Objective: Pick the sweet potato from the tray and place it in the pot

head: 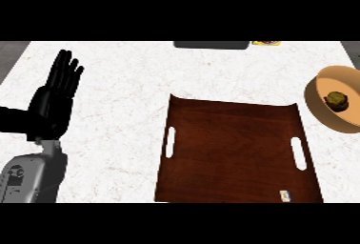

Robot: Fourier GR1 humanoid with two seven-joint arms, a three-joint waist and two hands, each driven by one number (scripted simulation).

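1 tray (232, 143), mid desk (119, 86). 1 pot (320, 97), right, w/ 1 sweet potato (336, 100) in it. 1 left hand (55, 97), left. Far edge: 1 dark slab (211, 45), 1 yellow item (267, 43). 1 small tag (284, 195) on tray.

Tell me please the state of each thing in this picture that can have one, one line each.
Left hand: open, fingers up, resting at the view's left, holding nothing.
Right hand: not in view.
Pot: upright at the view's right edge, without lid.
Sweet potato: inside the pot, no hand touching it.
Tray: flat on the counter, no sweet potato on it.
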